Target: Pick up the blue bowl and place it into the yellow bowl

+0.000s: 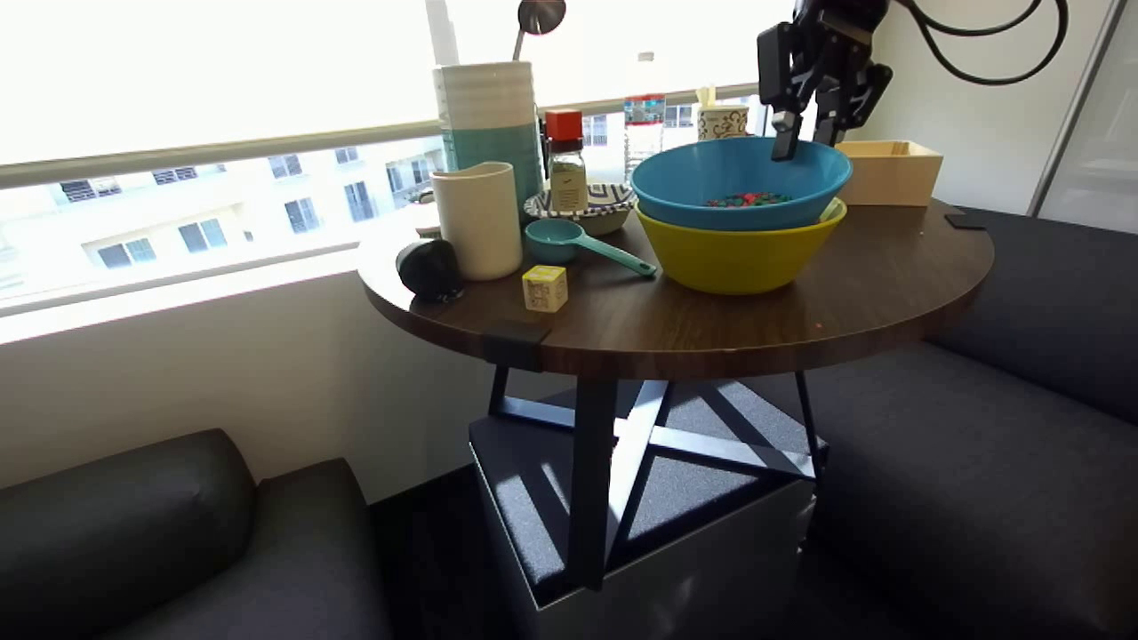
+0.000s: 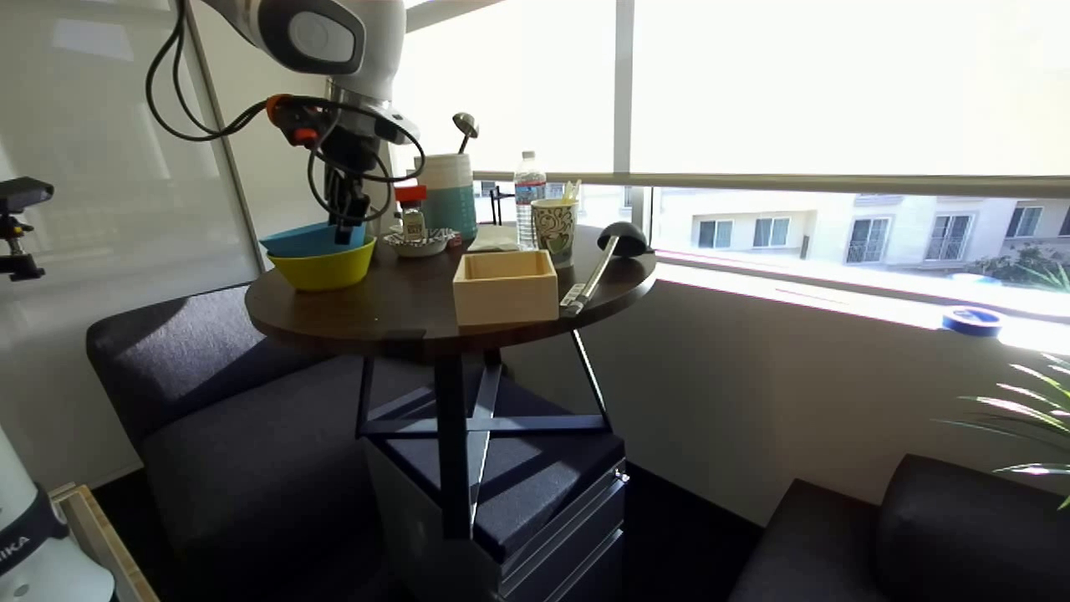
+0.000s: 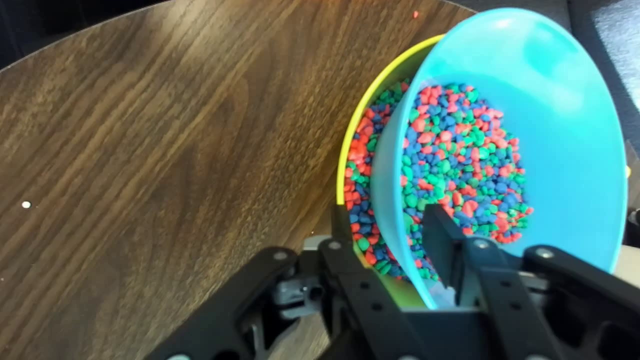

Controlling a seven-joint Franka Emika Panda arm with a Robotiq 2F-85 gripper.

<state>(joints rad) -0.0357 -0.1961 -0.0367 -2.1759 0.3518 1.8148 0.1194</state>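
Note:
The blue bowl [image 1: 711, 218] sits tilted inside the yellow bowl [image 1: 733, 260] on the round brown table [image 1: 898, 267]. Both bowls also show in an exterior view, the blue bowl [image 2: 303, 242] above the yellow bowl [image 2: 324, 272]. In the wrist view the blue bowl [image 3: 565, 145] holds red, green and blue pebbles [image 3: 460, 160]; more pebbles lie in the yellow bowl [image 3: 341, 185]. My gripper [image 3: 387, 217] is open around the blue bowl's near rim, with one finger inside it and one outside, over the yellow rim. The gripper also shows in both exterior views [image 1: 805, 133] [image 2: 343, 230].
A tan wooden box [image 2: 506, 293] stands near the table edge, with a ladle [image 2: 598, 267] and patterned cup [image 2: 554, 230] by it. A teal scoop [image 1: 556, 242], small cube [image 1: 545, 289], red-capped jar [image 1: 567, 173], patterned bowl [image 1: 613, 212] and white container [image 1: 480, 222] stand beside the bowls.

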